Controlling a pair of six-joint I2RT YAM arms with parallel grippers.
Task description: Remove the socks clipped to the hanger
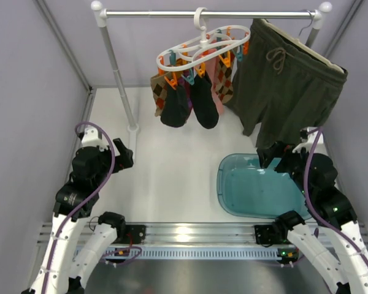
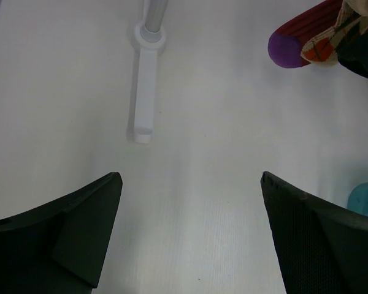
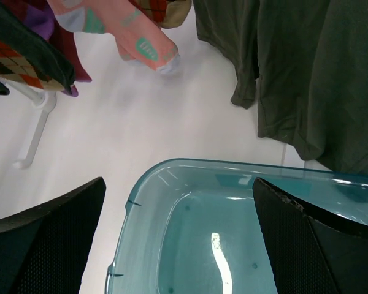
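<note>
Left gripper (image 2: 190,184): fingers apart, empty, low and well short of the socks (image 1: 190,101). All socks hang clipped to the hanger (image 1: 202,46) on the rail (image 1: 153,12).

Risk: a hard tug may swing or unhook the hanger (the hook only rests there) or snag the shorts (image 1: 288,86).

Right gripper (image 3: 179,184): apart, empty, above the bin (image 3: 135,202).

Rear socks are partly hidden and the clip jaws are indistinct.

Bare table (image 1: 172,177) lies below the socks (image 1: 203,109); shorts (image 1: 288,86) and rail post (image 1: 116,70) flank them.
</note>
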